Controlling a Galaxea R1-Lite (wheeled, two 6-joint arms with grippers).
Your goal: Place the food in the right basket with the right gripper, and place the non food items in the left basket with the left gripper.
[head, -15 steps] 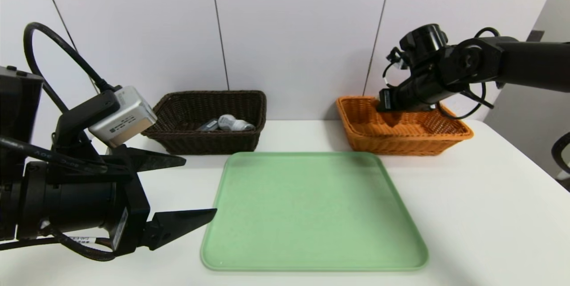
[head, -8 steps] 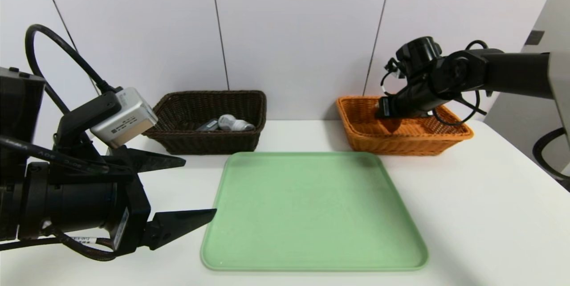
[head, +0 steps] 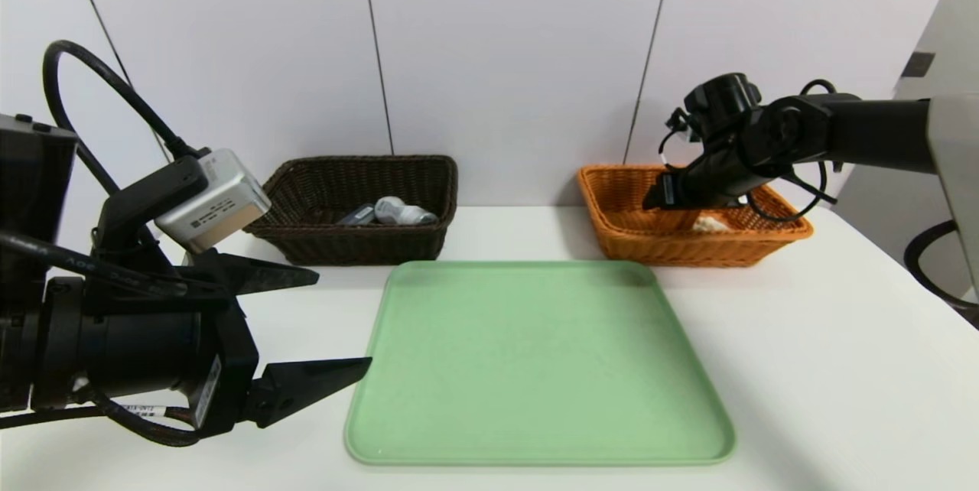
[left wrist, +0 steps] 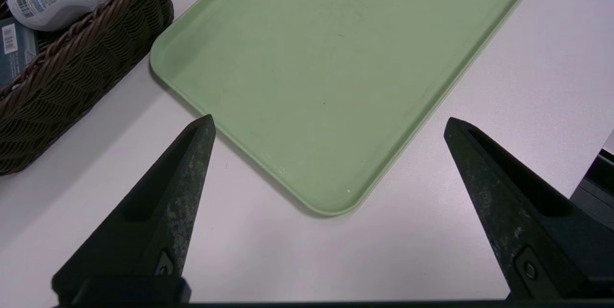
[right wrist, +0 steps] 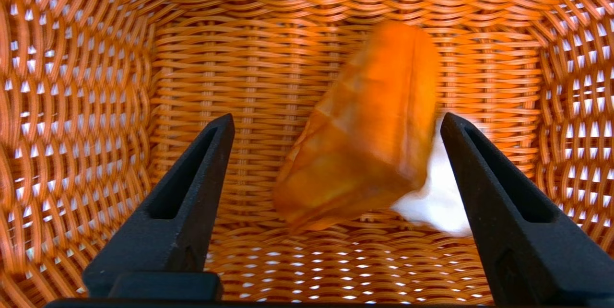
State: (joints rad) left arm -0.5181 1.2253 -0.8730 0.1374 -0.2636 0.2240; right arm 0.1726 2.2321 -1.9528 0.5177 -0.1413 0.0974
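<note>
Right gripper spread over orange basket, orange packet lying loose inside, presumably released there because it's food; left gripper, jaws apart, idles beside green tray.

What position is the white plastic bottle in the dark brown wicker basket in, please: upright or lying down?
Lying down: the white plastic bottle stretches lengthwise on its side inside the dark brown wicker basket.

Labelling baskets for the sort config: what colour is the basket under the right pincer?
Orange basket; clearest in the right wrist view.
</note>
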